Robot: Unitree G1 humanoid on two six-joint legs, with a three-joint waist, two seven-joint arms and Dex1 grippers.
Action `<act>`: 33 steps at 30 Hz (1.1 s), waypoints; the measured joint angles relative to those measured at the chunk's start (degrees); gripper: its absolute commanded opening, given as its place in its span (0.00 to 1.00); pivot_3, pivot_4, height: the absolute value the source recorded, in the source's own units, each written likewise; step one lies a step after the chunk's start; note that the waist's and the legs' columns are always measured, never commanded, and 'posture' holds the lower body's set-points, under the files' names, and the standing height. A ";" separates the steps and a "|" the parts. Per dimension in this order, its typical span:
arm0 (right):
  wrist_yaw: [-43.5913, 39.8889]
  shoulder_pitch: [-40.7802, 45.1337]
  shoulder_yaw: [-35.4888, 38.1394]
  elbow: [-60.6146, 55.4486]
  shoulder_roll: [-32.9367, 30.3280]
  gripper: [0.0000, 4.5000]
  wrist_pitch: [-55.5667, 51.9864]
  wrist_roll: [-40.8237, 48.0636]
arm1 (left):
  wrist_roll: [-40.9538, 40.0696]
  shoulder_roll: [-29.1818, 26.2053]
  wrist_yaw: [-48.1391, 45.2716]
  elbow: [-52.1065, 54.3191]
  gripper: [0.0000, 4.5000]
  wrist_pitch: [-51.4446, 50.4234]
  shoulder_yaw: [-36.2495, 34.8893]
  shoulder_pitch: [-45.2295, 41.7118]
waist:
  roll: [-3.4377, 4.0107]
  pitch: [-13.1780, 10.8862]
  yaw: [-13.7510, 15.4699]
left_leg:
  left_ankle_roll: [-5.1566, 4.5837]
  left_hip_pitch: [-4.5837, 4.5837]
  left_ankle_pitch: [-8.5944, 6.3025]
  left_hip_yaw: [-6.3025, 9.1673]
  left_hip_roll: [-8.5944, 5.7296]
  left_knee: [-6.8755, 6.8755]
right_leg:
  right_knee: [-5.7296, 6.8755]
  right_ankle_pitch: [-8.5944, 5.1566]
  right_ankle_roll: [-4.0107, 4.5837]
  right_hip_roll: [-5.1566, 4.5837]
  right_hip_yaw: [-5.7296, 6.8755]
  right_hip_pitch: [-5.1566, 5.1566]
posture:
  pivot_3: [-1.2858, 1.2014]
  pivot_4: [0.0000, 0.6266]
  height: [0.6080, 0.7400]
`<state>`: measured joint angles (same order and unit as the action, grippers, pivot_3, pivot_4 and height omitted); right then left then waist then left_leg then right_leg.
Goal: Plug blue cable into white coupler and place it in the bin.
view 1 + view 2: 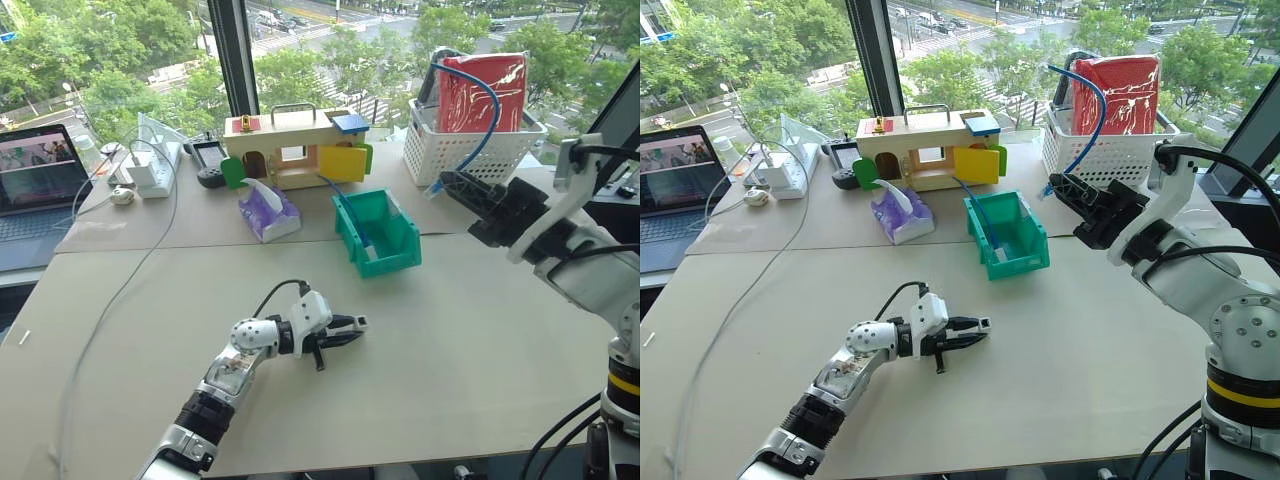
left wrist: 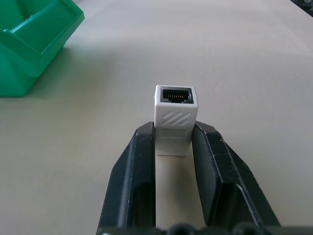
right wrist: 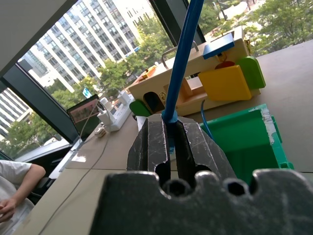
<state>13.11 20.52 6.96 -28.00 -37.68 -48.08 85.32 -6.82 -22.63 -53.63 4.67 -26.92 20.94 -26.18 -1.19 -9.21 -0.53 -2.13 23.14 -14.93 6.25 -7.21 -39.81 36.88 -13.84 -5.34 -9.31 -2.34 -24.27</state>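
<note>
The left gripper (image 2: 173,142) pinched the white coupler (image 2: 174,117) at lower centre, socket outward. The right gripper (image 3: 171,128) clamped the blue cable (image 1: 487,110) at upper right, ready for plugging; the bin (image 1: 376,232) waited mid-frame.

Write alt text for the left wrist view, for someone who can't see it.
The left gripper is shut on the white coupler, whose open network socket faces the camera, above a beige table. A corner of the green bin sits beyond it to one side.

head pair: down over table (image 1: 300,290) | wrists: close along tools, sharing bin (image 2: 29,44)
</note>
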 measured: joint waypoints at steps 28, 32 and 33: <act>3.27 -17.28 -6.81 -8.32 17.73 0.00 2.55 -20.30 | 0.20 3.29 4.26 1.62 0.13 -12.70 3.01 -4.43 | 0.00 0.01 1.28 | 0.00 -0.31 -0.01 0.03 -0.04 0.04 | 0.08 0.02 0.03 0.03 -0.01 0.17 | 0.52 0.24 1.00; 1.41 -17.80 -6.81 -7.30 18.85 0.00 2.60 -22.11 | 0.08 3.28 4.77 2.32 0.13 -14.61 2.97 -4.94 | 0.00 0.01 1.27 | -0.02 -0.32 -0.02 0.03 -0.04 0.04 | 0.08 0.01 0.02 0.03 -0.01 0.17 | 0.52 0.24 1.00; 0.68 -18.02 -6.72 -7.00 19.24 0.00 2.82 -22.59 | 0.06 3.22 4.80 2.56 0.13 -15.03 2.97 -4.99 | 0.01 0.01 1.25 | -0.01 -0.32 -0.02 0.02 -0.04 0.04 | 0.08 0.01 0.02 0.03 -0.01 0.16 | 0.52 0.24 1.00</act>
<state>13.79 2.50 0.24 -35.01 -18.45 -45.26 62.74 -6.76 -19.41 -48.83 7.23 -41.95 23.91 -31.18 -1.19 -9.20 0.72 -2.14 22.82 -14.95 6.28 -7.25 -39.76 36.96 -13.83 -5.32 -9.28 -2.35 -24.12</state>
